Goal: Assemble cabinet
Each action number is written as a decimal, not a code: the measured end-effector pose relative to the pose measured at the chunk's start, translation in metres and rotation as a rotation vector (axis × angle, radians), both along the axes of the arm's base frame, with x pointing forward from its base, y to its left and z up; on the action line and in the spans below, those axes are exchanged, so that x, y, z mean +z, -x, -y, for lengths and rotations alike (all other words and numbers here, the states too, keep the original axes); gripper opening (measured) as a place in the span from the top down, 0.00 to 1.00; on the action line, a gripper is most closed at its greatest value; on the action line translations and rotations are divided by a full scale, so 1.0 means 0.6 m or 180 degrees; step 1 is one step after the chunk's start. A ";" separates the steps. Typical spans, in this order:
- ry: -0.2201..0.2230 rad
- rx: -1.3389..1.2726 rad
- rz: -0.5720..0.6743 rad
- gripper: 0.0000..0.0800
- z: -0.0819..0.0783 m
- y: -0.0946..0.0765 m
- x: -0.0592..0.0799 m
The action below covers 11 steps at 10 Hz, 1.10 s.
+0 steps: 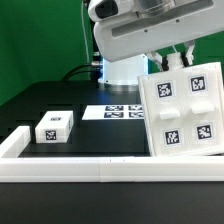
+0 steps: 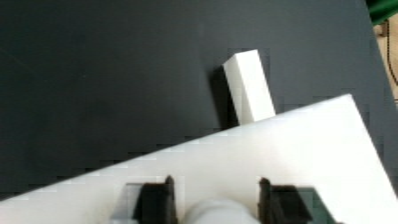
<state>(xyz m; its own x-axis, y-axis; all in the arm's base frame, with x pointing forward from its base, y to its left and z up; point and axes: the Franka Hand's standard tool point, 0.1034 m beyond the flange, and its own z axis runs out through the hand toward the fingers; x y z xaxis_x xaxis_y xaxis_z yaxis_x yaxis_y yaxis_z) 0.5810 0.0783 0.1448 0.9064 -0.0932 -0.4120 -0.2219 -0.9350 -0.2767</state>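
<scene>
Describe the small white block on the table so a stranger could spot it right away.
Start at the black table and the white border rail along its near edge. Toward the exterior view's left, just behind that rail, sits the small white block. It is low, with a square tag on its near side, unlike the big four-tag cabinet or the flat marker board.

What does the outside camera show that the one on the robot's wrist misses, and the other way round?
Only the exterior view: the four tags on the cabinet, the small tagged block, the marker board, most of the white border rail and the arm itself. Only the wrist view: a close look at the two fingers, one on either side of the cabinet's knob. Both: the cabinet, the gripper holding it, and the black table.
</scene>
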 end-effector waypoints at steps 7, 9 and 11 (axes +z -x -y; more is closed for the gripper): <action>0.0099 -0.0305 -0.0153 0.72 -0.014 -0.019 -0.006; 0.0128 -0.0341 -0.0180 0.72 -0.022 -0.020 -0.008; 0.0119 -0.0332 -0.0176 0.62 -0.022 -0.019 -0.008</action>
